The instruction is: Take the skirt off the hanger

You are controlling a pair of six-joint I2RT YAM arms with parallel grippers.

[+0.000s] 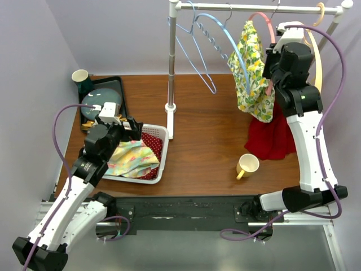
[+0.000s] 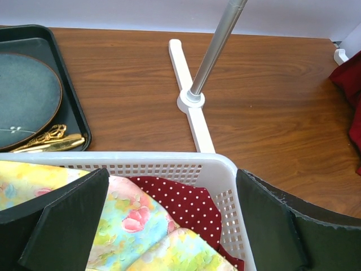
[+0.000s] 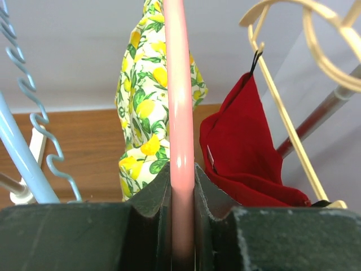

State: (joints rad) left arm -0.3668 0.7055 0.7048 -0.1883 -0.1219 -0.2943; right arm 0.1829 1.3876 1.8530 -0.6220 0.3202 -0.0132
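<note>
Pink hanger (image 3: 179, 113) is clenched between your right fingers (image 3: 149, 220), but the lemon-print skirt (image 1: 252, 68) hangs from it at the rail (image 1: 265, 8), so removal is not done. Your left fingers (image 2: 73, 220) stand released over the basket (image 2: 169, 161).

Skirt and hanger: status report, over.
Right tool shut on pink hanger. Left tool open over basket. Lemon skirt on that hanger, on the rail. Blue hanger and red cloth hang close either side.

Lemon-print skirt (image 1: 256, 90), pink hanger (image 3: 179, 113)
</note>
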